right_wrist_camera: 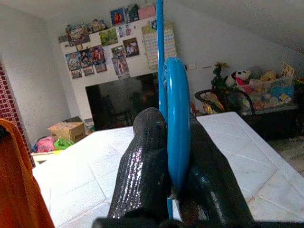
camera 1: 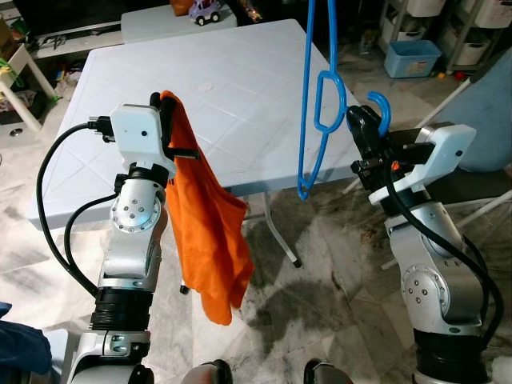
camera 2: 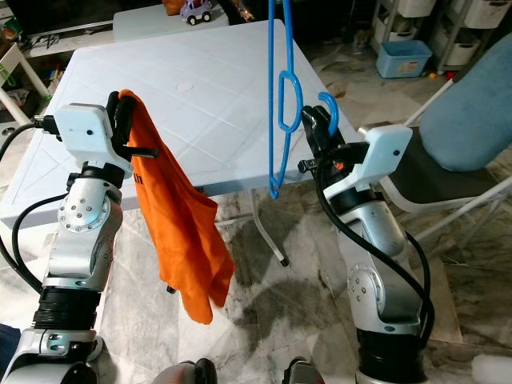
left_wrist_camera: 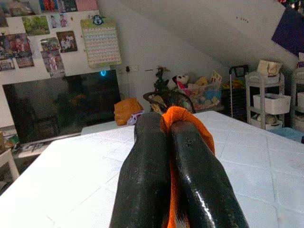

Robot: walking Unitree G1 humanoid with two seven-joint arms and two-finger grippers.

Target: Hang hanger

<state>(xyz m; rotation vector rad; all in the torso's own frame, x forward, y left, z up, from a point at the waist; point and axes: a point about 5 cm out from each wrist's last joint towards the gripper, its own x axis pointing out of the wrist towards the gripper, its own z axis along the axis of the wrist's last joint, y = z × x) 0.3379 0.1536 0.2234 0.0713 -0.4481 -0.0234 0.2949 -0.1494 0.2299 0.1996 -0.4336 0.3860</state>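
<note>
Both pairs of jaws are clamped tight, each on its own thing. At centre right of the left eye view, the right gripper [camera 1: 362, 122] pinches the hook of a blue hanger [camera 1: 324, 96], and the curved hook pokes out just above its black fingers [right_wrist_camera: 152, 166]. That hanger is held sideways: its frame rises from the gripper toward the top edge of the frame, and one bent corner dips down in front of the table edge to about mid-height. In the right wrist view the blue plastic runs straight up between the two fingers, squeezed on both sides.

At centre left, the left gripper [camera 1: 170, 120] grips an orange cloth [camera 1: 204, 232] by its upper edge. From there the cloth hangs down freely beside the silver forearm, ending in folds at lower centre, clear of the floor. In the left wrist view a small orange bulge sticks out past the closed fingertips [left_wrist_camera: 190, 156].

Behind both arms, across the upper middle of the picture, stands a pale white table [camera 1: 240, 80] with a diamond-patterned top. A small toy car [camera 1: 206, 11] sits on another surface at the top edge, and a blue bin [camera 1: 412, 58] rests on the floor at upper right. Grey marbled tiles cover the floor [camera 1: 320, 296].
</note>
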